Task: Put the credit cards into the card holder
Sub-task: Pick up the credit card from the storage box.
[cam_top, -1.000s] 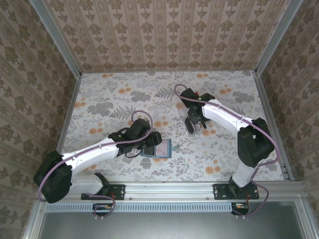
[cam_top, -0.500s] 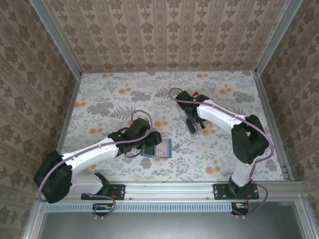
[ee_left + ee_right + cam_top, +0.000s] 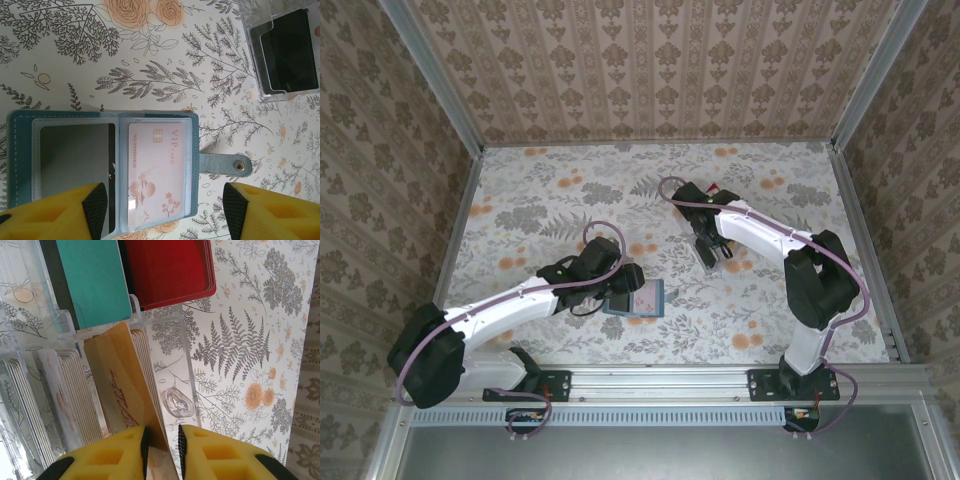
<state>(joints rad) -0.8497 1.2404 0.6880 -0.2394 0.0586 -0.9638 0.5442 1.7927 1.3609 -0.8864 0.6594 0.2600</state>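
Card holder (image 3: pixel 22 160) lies open and flat on the tabletop (image 3: pixel 150 50), near the front edge under the left arm. A pink VIP card (image 3: pixel 157 175) already sits in its right pocket, and what looks like a dark card (image 3: pixel 75 160) is in the left. Left fingers (image 3: pixel 50 215) are spread wide across the holder's lower edge, gripping nothing. Right fingers (image 3: pixel 115 450) are closing on the tan card (image 3: pixel 117 375) in the clear rack (image 3: pixel 187 365); it is not lifted out yet. Teal card (image 3: pixel 92 280), red card (image 3: pixel 170 270) and others wait there. Looks partway done, several cards left.
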